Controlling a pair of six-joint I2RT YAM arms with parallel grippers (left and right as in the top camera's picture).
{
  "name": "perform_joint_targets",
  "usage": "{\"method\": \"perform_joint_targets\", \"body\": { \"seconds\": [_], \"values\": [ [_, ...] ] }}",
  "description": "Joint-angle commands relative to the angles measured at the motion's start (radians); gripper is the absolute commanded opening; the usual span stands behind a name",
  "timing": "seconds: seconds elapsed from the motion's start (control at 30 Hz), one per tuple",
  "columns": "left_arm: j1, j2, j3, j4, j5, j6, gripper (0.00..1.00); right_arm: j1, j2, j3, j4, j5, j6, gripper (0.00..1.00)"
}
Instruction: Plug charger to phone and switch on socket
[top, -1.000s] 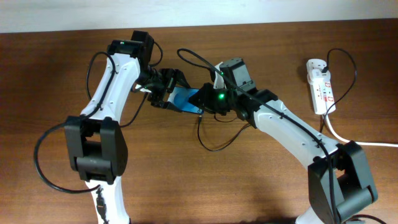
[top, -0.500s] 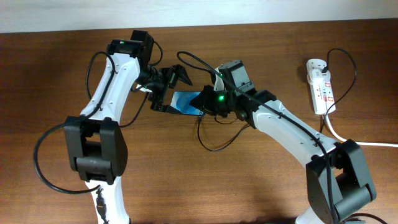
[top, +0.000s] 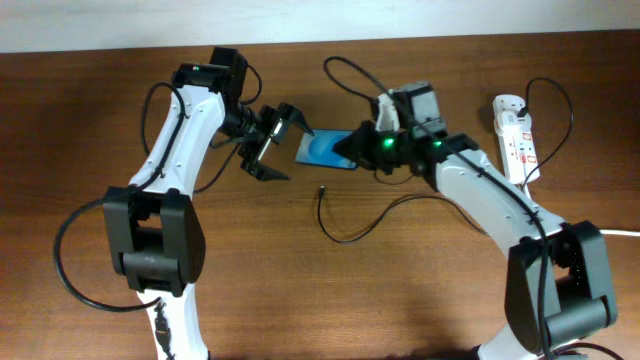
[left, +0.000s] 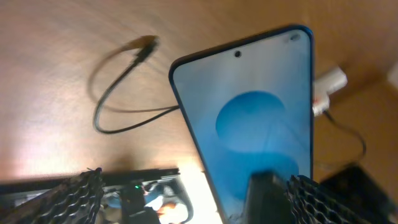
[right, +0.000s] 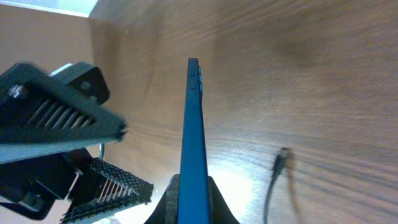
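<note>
Right claw (top: 350, 148) is clamped on one end of the phone (top: 325, 150), probably to steady it for plugging. Left claw (top: 275, 142) gapes wide and empty just beside it. The charger (top: 345, 232) lies loose on the worktop (top: 80, 120).

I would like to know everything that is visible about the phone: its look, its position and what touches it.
The phone is a slim rectangular smartphone with a dark frame, rounded corners and a lit blue screen with a small camera hole near one short end. Two side buttons show on its thin edge. The right gripper pinches its other short end, with the screen facing up. The open left gripper is beside it and does not touch it. The charger tip lies apart, unplugged.
</note>
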Motion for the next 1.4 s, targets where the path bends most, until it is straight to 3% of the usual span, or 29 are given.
{"method": "perform_joint_targets", "body": {
  "seconds": [0.0,0.3,0.47,0.6,0.7,0.77,1.13,1.2,1.37],
  "values": [
    [0.001,-0.001,0.018,0.053,0.132,0.178,0.99,-0.085,-0.106,0.002,-0.021,-0.058,-0.064,0.04],
    [0.003,-0.001,0.018,0.225,0.164,0.179,1.00,-0.424,-0.484,0.002,-0.285,-0.043,-0.150,0.04],
    [0.002,-0.001,0.018,0.380,0.220,0.179,1.00,-0.472,-0.536,-0.008,-0.374,-0.040,-0.155,0.04],
    [0.002,-0.001,0.018,0.472,0.266,0.179,0.99,-0.472,-0.536,-0.161,-0.109,-0.027,0.082,0.04],
    [0.002,-0.001,0.018,0.480,0.278,0.179,0.99,-0.459,-0.536,-0.410,0.451,-0.042,0.420,0.04],
    [0.002,-0.001,0.018,0.480,0.278,0.179,0.99,-0.431,-0.535,-0.515,0.681,0.029,0.582,0.04],
    [0.001,-0.001,0.018,0.542,0.274,0.178,0.99,-0.014,-0.468,-0.534,0.672,0.651,1.006,0.04],
    [0.000,-0.001,0.018,0.563,0.275,0.178,0.99,0.036,-0.418,-0.526,0.694,0.679,1.074,0.04],
    [0.000,-0.001,0.018,0.576,0.275,0.178,0.98,0.097,-0.303,-0.473,0.816,0.671,1.076,0.04]
  ]
}}
